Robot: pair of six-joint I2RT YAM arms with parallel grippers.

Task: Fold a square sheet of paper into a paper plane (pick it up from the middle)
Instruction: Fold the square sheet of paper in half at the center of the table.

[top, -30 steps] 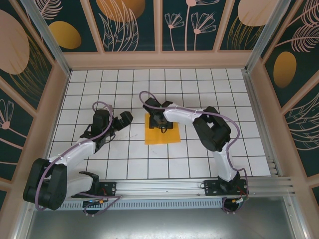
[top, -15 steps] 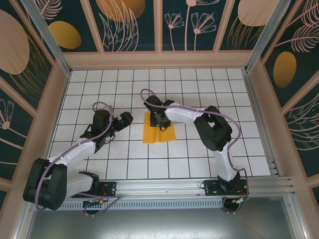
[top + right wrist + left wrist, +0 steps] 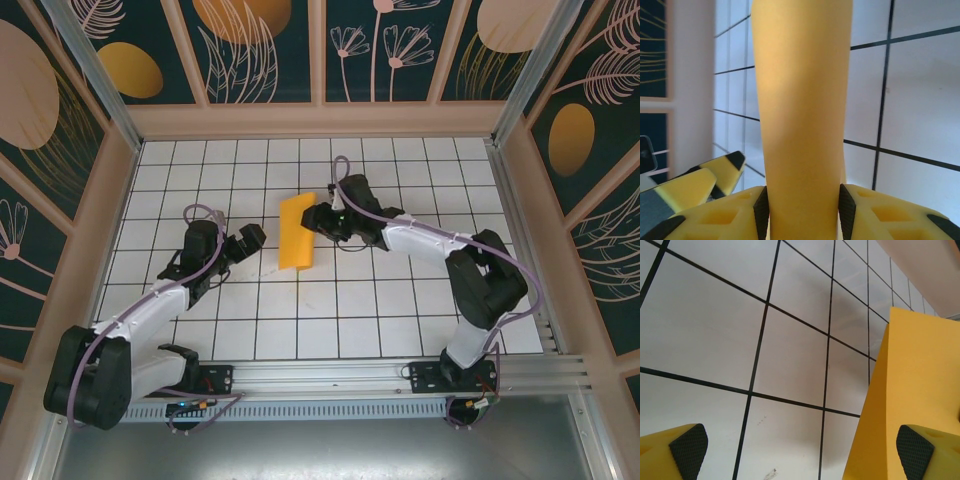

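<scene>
Right gripper (image 3: 314, 218) pinches the square sheet of paper (image 3: 294, 235) mid-sheet, aloft and bowed; left gripper (image 3: 252, 238), jaws wide, sits at the sheet's nine o'clock. Risk: so small a pinch may let it slip or crease.

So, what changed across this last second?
The right gripper closed on the middle of the paper sheet and raised it from lying flat on the table. The sheet now hangs bent, shifted left and away from the arm bases. The left gripper stayed open in place.
</scene>
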